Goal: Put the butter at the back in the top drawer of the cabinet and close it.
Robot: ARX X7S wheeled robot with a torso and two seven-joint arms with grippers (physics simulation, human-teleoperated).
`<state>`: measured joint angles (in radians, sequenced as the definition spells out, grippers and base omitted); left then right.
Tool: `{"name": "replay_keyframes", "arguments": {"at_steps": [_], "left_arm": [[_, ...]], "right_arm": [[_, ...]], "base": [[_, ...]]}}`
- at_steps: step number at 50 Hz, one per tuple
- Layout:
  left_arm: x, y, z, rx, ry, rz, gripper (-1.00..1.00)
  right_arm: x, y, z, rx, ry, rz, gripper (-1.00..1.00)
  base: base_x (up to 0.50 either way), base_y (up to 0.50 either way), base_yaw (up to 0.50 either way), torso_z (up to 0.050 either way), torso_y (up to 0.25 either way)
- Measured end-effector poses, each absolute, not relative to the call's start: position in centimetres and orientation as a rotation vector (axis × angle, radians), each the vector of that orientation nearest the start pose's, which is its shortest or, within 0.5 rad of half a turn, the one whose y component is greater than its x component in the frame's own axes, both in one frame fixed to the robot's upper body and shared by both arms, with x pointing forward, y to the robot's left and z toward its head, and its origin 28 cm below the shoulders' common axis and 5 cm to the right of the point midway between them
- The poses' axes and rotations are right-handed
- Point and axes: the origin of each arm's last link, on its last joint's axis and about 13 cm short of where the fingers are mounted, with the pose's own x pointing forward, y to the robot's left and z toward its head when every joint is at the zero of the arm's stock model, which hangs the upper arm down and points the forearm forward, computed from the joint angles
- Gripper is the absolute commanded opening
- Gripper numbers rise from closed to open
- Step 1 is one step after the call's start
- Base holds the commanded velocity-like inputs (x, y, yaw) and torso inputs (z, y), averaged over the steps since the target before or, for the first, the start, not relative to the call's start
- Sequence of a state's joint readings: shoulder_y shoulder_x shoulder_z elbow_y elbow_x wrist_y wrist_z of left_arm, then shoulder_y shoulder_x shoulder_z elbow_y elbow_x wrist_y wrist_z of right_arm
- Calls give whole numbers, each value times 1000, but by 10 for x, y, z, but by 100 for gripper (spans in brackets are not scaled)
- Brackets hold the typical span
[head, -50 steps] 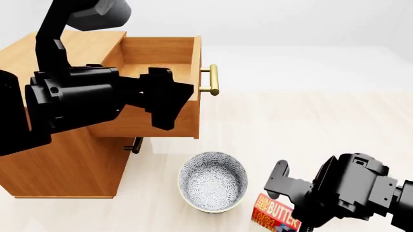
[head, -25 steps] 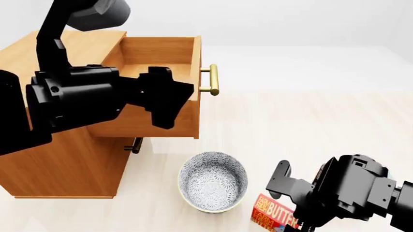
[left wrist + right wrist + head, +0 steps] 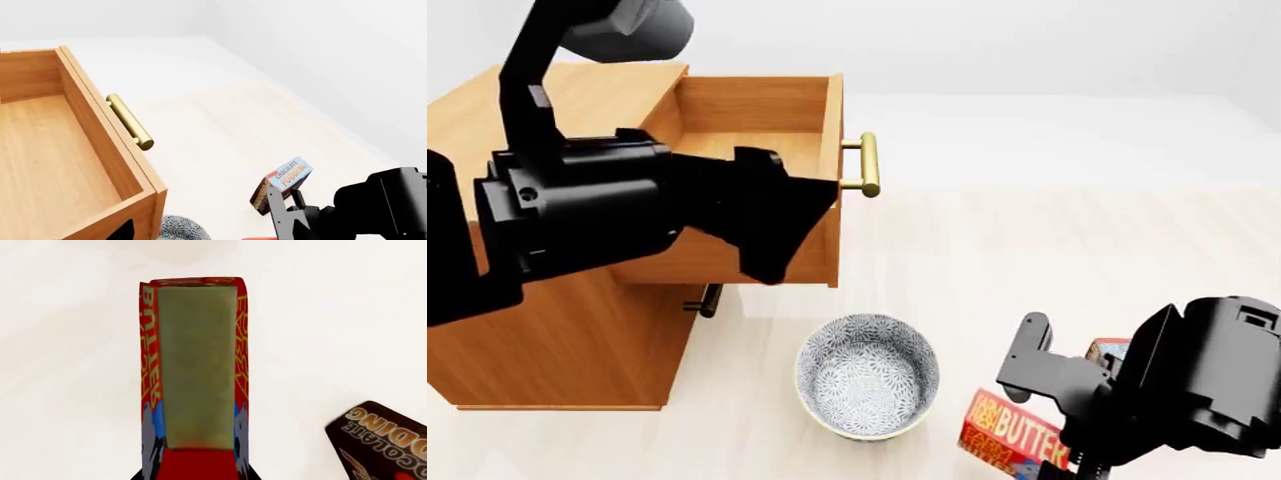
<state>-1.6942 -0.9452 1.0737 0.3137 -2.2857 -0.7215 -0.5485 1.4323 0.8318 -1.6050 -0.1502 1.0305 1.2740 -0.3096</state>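
Note:
The butter point(image 3: 1014, 432), a red-orange carton with white letters, is held tilted off the floor by my right gripper point(image 3: 1065, 448), to the right of the bowl. In the right wrist view the carton point(image 3: 193, 370) sticks out lengthwise between the jaws of that gripper point(image 3: 193, 475), which are shut on its red end. The top drawer point(image 3: 754, 105) of the wooden cabinet point(image 3: 561, 330) is pulled out, and what shows of its inside point(image 3: 40, 150) is empty. My left gripper point(image 3: 767, 215) hovers over the drawer, open and empty.
A patterned bowl point(image 3: 868, 375) stands on the floor below the drawer front. The chocolate pudding box point(image 3: 283, 182) lies behind my right arm, also in the right wrist view point(image 3: 383, 440). The brass handle point(image 3: 865, 165) juts out from the drawer front. The lower drawers are shut.
My right gripper has risen and shifted right with the butter, which now tilts off the floor. The pudding box has come into view. The left gripper has turned slightly.

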Motion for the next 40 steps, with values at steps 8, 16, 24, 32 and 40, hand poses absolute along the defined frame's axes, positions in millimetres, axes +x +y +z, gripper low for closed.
{"name": "replay_keyframes", "arguments": {"at_steps": [8,16,24,32,40], "left_arm": [[213,234,345,-77,355,-807,100],[206,236,347,-39,346,-902,100],[199,241,347,8,327,-1011,100],[196,243,344,87,326,-1104,100],[195,245,341,167,334,-1180,100]], "right_arm": [[262,-190,202,-814,1195,723,-100],[253,-190,227,-836,1156,704,-100],[245,-189,247,-858,1121,696,-100],[237,-186,266,-885,1088,705,-100],[229,-181,281,-914,1051,734,-100]], "base": [[0,0,0,0,1],[0,0,0,0,1],[0,0,0,0,0],[0,0,0,0,1],[0,0,0,2,0]]}}
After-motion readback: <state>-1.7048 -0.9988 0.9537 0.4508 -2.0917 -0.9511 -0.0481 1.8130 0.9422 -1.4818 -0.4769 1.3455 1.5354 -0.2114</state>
